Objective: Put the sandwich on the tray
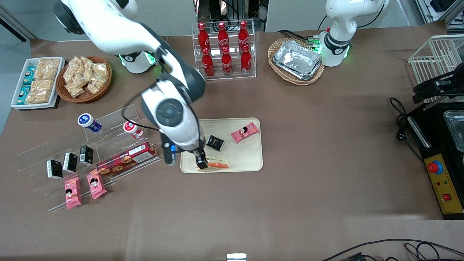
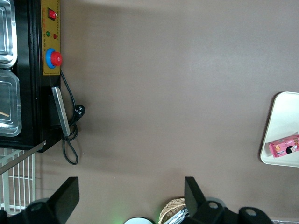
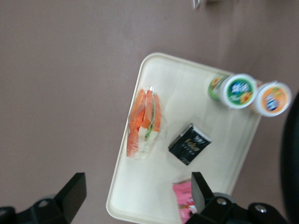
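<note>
The sandwich [image 1: 218,163], a clear-wrapped wedge with orange and green filling, lies flat on the cream tray [image 1: 246,156] near the tray's edge closest to the front camera. It also shows in the right wrist view [image 3: 144,123], lying on the tray [image 3: 154,65]. My right gripper [image 1: 201,162] hangs well above the tray, away from the sandwich. In the right wrist view the gripper [image 3: 138,191] is open and empty, with the sandwich outside the gap between its fingers.
On the tray lie a black packet [image 1: 215,143], a pink snack packet [image 1: 245,132] and two capped cups [image 3: 238,91]. A clear rack with a cookie box [image 1: 127,159] stands beside the tray toward the working arm's end. Cola bottles [image 1: 224,49] stand farther from the camera.
</note>
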`<state>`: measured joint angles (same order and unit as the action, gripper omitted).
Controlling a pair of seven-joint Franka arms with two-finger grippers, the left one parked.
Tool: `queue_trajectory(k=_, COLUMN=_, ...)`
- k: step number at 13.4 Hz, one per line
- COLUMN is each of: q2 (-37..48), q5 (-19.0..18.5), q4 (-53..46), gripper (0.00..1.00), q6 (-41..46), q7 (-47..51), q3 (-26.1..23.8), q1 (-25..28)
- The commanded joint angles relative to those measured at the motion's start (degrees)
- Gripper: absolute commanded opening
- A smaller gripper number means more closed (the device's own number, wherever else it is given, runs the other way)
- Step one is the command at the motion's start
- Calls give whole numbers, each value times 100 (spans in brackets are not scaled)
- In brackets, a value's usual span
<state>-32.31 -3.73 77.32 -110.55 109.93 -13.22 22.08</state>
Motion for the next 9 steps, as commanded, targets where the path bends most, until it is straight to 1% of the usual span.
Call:
queue_trajectory(k=1, q2=777, q5=232, q4=168, gripper=100, q6=839, q7=-1776, q3=-5, q1=-484)
queue_trajectory(k=2, q2=944, q5=215, q4=186, gripper=100, q6=1129, q7=-2383, q3=3, q1=-598)
queue_trajectory(k=3, q2=1059, q5=197, q4=221, gripper=100, q6=1245, q7=-2824, q3=21, q1=-773)
queue_trajectory(k=5, q2=1322, q5=197, q4=483, gripper=100, q6=1212, q7=-3624, q3=21, q1=-1090)
queue_trajectory(k=9, q2=2078, q5=197, q4=1695, gripper=100, q6=360, q7=-5110, q3=30, q1=-1495)
